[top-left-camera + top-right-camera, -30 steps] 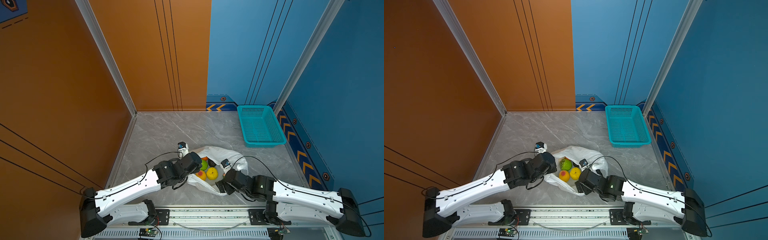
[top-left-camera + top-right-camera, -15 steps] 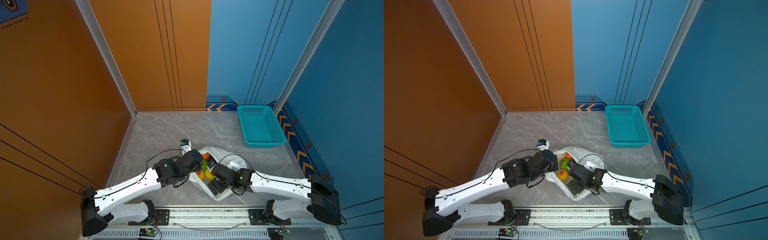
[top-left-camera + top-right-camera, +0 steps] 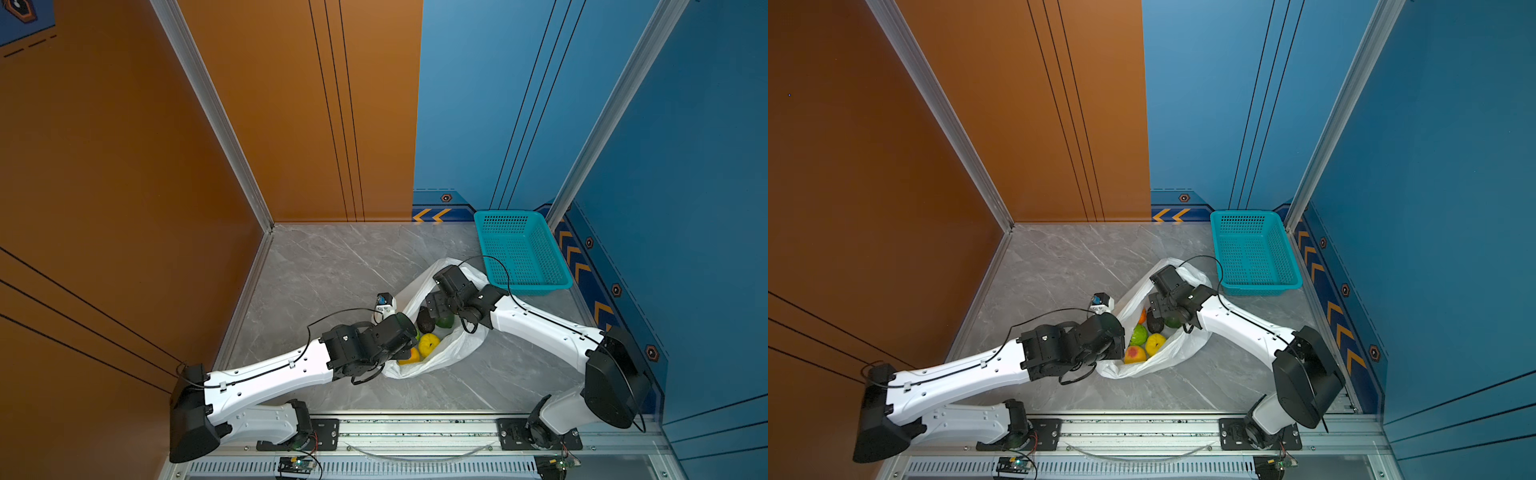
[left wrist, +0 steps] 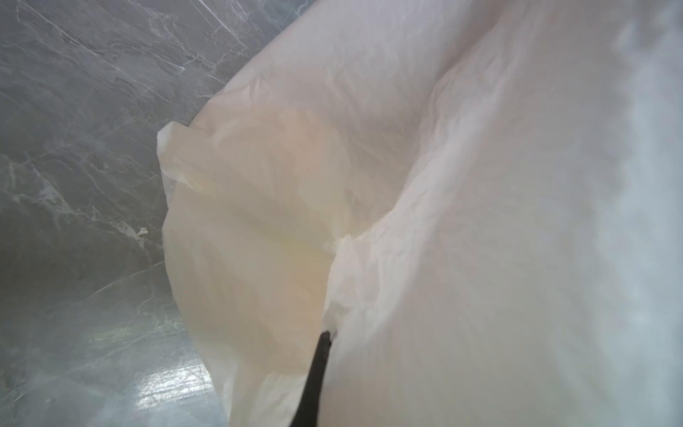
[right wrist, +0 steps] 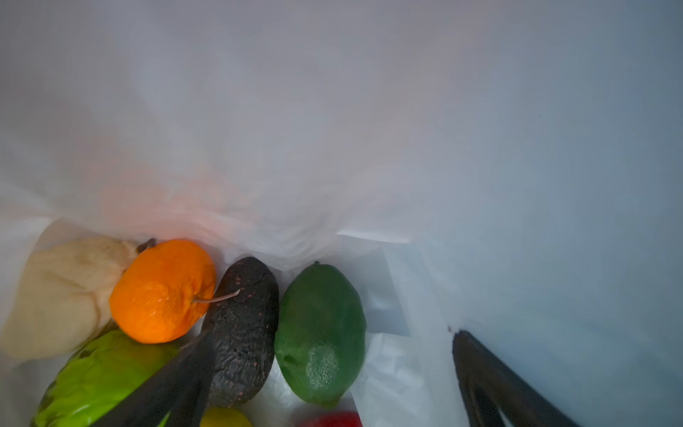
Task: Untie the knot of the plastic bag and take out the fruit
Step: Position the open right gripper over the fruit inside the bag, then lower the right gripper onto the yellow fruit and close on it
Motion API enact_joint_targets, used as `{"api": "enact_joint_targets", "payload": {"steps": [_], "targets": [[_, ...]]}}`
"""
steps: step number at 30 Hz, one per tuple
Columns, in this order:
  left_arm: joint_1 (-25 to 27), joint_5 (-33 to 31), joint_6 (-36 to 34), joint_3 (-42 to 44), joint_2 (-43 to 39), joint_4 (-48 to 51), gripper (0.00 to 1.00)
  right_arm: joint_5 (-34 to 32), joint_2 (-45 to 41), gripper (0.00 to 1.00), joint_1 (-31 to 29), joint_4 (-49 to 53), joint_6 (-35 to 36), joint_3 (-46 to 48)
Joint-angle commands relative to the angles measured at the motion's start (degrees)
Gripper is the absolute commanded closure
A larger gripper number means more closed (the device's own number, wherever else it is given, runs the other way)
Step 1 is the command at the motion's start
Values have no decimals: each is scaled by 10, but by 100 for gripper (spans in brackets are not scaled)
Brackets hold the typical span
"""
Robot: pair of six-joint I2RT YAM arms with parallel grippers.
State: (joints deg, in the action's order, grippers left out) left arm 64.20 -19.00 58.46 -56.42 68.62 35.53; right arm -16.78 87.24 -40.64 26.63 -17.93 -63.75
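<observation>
The thin, crinkly white plastic bag (image 3: 455, 348) lies open on the grey marble tabletop (image 3: 332, 266), with toy fruit (image 3: 1139, 335) inside, among them a bumpy yellow one (image 3: 429, 344) and a black avocado (image 5: 244, 332). The left gripper (image 4: 324, 338) is pinched tight on the bag's rim. The right gripper (image 5: 332, 340), jaws wide apart, reaches into its mouth. A teal perforated basket (image 3: 519, 249) stands near.

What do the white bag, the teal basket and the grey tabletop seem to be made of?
The white bag: thin plastic film, translucent and crinkled; warm tints glow through it. The teal basket: probably rigid moulded plastic, with a regular grid of holes. The grey tabletop: marble look, white veins, soft sheen; real stone or print, I cannot tell.
</observation>
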Motion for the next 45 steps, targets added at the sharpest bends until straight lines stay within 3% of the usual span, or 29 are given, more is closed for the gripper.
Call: {"api": "enact_joint_targets", "payload": {"steps": [1, 5, 8, 16, 20, 24, 28, 37, 45], "targets": [[6, -6, -13, -12, 0, 4, 100, 47, 0, 0, 0, 48, 19, -25], [7, -24, -4, -13, 3, -23, 100, 121, -33, 0, -27, 98, 1, -2], [17, -51, 1, -15, 8, -33, 100, 138, -64, 0, -61, 117, -35, 37], [47, -130, -9, -22, 13, -24, 100, 75, -143, 0, -189, 119, -148, 151], [60, -164, -3, -40, 18, 47, 100, 39, -179, 0, -251, 119, -207, 221], [65, -149, 5, -43, 31, 89, 100, 29, -195, 0, -280, 99, -244, 280], [81, -138, 11, -45, 55, 102, 100, 20, -204, 0, -276, 98, -241, 278], [94, -156, 8, -48, 61, 86, 100, 59, -231, 0, -174, 54, -249, 229], [95, -165, -5, -30, 45, 44, 100, 65, -160, 0, -137, -21, -250, 196]]}}
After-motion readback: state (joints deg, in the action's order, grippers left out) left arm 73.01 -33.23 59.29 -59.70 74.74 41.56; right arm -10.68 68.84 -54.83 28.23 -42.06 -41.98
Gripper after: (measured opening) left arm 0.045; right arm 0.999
